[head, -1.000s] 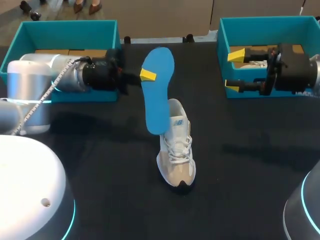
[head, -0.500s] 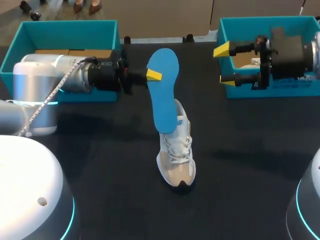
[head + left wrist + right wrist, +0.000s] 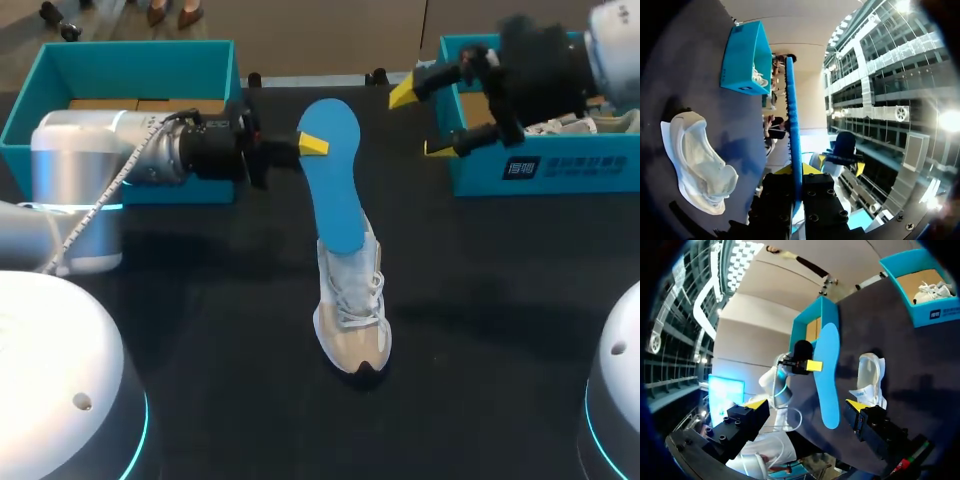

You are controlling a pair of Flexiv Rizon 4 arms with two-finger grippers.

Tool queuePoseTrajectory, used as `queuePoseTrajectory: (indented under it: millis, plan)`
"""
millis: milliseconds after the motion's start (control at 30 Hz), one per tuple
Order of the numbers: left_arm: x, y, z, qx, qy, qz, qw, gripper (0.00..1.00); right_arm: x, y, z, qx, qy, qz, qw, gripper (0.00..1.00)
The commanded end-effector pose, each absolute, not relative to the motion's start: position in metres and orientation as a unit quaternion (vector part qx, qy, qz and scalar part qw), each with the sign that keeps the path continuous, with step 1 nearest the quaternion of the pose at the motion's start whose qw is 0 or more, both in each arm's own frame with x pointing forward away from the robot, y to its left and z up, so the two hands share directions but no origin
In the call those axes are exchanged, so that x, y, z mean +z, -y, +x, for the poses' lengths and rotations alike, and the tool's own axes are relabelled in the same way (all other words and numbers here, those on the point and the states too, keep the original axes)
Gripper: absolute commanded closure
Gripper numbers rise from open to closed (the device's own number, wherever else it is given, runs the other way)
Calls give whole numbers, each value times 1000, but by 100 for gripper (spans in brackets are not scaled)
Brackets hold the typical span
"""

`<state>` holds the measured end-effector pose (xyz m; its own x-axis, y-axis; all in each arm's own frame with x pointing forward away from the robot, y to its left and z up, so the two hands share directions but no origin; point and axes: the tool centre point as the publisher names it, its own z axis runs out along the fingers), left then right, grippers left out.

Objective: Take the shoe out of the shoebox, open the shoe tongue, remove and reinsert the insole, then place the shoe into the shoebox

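- Head view: the left pincer [image 3: 303, 147] was clamped on the upper part of a blue insole [image 3: 335, 195], which stood nearly upright. The insole's lower end was at the opening of a pale shoe [image 3: 352, 315] standing in the middle of the black worktop [image 3: 200, 330]. I could not tell whether the two touched. The right pincer [image 3: 422, 120] was spread wide and held nothing, at the left edge of the right box [image 3: 540, 172]. A second shoe [image 3: 575, 125] lay in that box. The left box [image 3: 130, 55] sat behind the left arm.
- Left wrist view: the insole [image 3: 792, 115] showed edge-on, gripped from both sides by the left pincer [image 3: 796, 172]. The shoe [image 3: 697, 160] lay beside it on the worktop, and the right box [image 3: 745, 60] was farther ahead.
- Right wrist view: the right pincer [image 3: 806, 405] gaped wide around nothing. Ahead of it were the insole [image 3: 829, 375], the shoe [image 3: 870, 377] and the left pincer [image 3: 807, 365].
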<state>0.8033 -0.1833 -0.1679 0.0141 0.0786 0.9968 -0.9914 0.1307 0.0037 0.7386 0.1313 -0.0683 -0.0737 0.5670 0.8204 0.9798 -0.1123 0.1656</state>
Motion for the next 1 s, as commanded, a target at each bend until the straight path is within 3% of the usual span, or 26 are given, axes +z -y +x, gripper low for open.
queuePoseTrajectory:
  millis: [33, 1000]
  plan:
    - [-165, 187, 803, 478, 504, 458, 555, 100, -68, -148, 750, -319, 647, -666, 190, 0]
    - [-165, 188, 803, 474, 502, 460, 558, 100, -69, -174, 762, -164, 712, -682, 24, 0]
